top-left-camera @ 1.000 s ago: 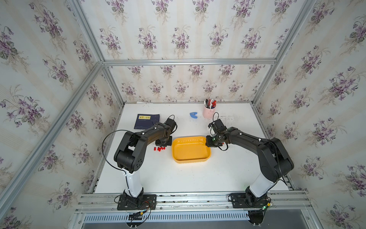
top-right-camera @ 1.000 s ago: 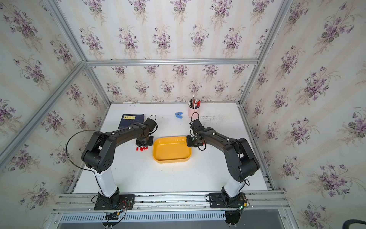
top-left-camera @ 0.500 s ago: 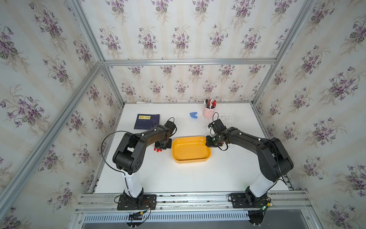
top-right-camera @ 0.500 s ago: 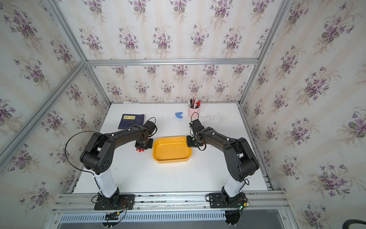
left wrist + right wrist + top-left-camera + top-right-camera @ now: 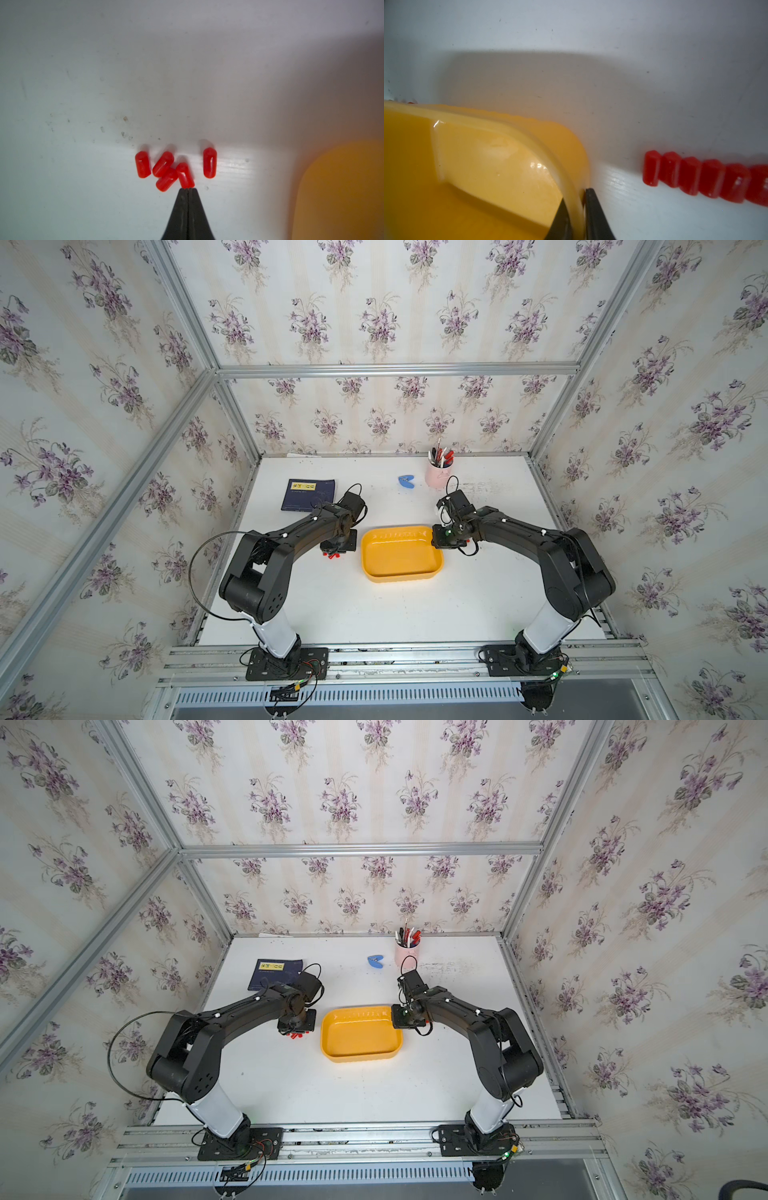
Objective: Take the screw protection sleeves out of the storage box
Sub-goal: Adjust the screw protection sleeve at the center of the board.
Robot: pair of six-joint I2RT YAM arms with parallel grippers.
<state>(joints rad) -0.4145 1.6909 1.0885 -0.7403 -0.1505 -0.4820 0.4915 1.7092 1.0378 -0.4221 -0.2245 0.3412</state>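
The storage box (image 5: 399,577) is a yellow tray in mid-table, and both top views show its floor (image 5: 360,1036) bare. Several red screw protection sleeves (image 5: 164,168) lie loose on the white table just left of it, partly under my left wrist (image 5: 332,556). My left gripper (image 5: 188,188) is shut with nothing between its fingers. Its tip is above the end of one sleeve (image 5: 184,174). My right gripper (image 5: 577,199) is shut on the box's rim (image 5: 571,187) at its far right corner. A row of several more sleeves (image 5: 695,176) lies on the table beside that corner.
A pink cup of pens (image 5: 436,475) and a small blue object (image 5: 407,481) stand at the back of the table. A dark blue booklet (image 5: 308,494) lies at the back left. Aluminium frame posts and papered walls close in the table.
My left gripper has slid a little toward the front of the table, over the sleeves beside the box. The right arm and the box have not moved.
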